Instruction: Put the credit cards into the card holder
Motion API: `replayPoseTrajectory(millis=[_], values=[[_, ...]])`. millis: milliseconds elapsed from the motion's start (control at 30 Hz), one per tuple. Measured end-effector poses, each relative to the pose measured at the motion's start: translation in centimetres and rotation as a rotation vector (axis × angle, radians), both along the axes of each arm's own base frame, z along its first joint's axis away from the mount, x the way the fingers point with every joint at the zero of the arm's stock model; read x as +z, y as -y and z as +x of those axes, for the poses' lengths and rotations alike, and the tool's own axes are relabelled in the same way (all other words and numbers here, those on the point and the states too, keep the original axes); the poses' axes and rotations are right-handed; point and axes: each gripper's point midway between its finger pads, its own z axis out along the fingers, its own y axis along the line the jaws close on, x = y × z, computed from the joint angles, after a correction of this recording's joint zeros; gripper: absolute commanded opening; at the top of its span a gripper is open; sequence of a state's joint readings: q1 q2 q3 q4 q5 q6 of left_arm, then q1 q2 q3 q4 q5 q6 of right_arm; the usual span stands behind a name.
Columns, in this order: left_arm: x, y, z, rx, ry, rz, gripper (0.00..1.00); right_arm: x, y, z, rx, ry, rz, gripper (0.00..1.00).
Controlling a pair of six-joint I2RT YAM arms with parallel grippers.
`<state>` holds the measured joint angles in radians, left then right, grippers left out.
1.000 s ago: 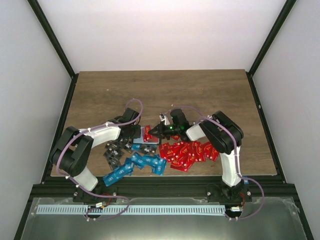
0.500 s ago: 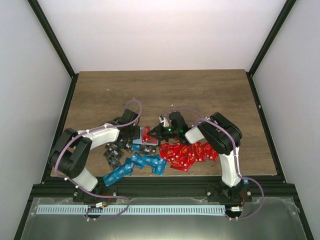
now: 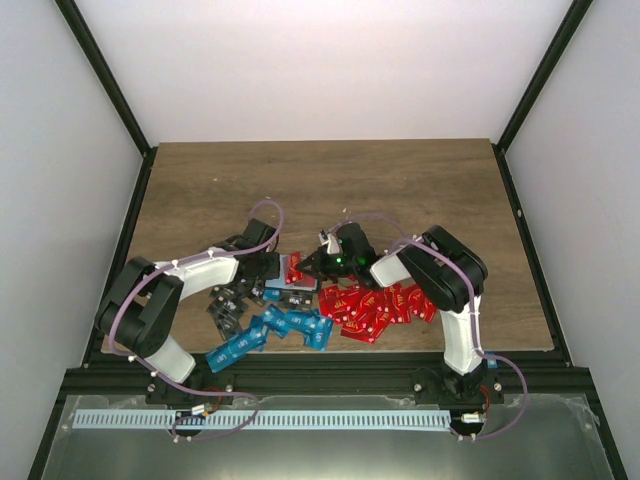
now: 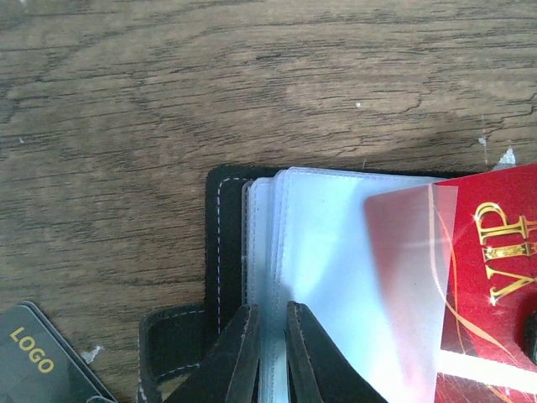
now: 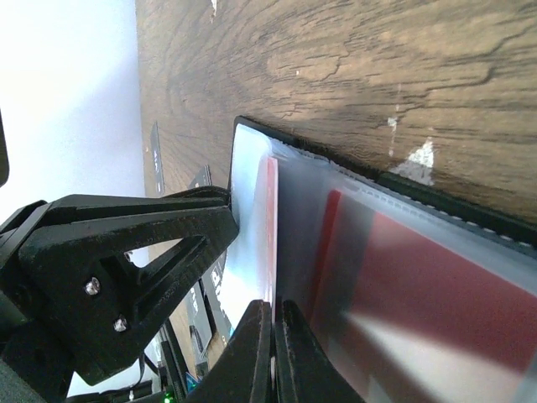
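Right gripper (image 5: 271,312) pinched shut on a red card (image 5: 270,218), edge-on just ahead of its tips and part-way into a clear sleeve (image 4: 336,252) of the card holder (image 4: 214,252). Left gripper (image 4: 270,315) clamps the sleeve leaves. Card judged light, stiff, glossy and slippery; grip the trailing edge.

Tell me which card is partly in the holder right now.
The red VIP card pinched in the right claw, partly under a clear sleeve of the card holder; blue cards and dark grey cards lie loose.

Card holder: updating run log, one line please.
left gripper: shut on card holder | right gripper: shut on red card | insertion: partial
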<state>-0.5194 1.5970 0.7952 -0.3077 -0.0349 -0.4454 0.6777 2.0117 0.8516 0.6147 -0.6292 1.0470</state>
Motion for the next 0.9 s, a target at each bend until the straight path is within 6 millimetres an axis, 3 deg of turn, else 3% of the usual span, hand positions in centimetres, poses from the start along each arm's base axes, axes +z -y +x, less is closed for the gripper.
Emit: replayPoseTrajectory(millis=[700, 900], values=[[0.0, 0.0, -0.4, -0.001, -0.008, -0.013, 0.12, -0.3, -2.4, -0.5, -0.103, -0.010, 0.004, 0.01], [0.4, -0.5, -1.1, 0.012, -0.019, -0.005, 0.13, -0.6, -2.3, -0.6, -0.102, -0.002, -0.012, 0.08]])
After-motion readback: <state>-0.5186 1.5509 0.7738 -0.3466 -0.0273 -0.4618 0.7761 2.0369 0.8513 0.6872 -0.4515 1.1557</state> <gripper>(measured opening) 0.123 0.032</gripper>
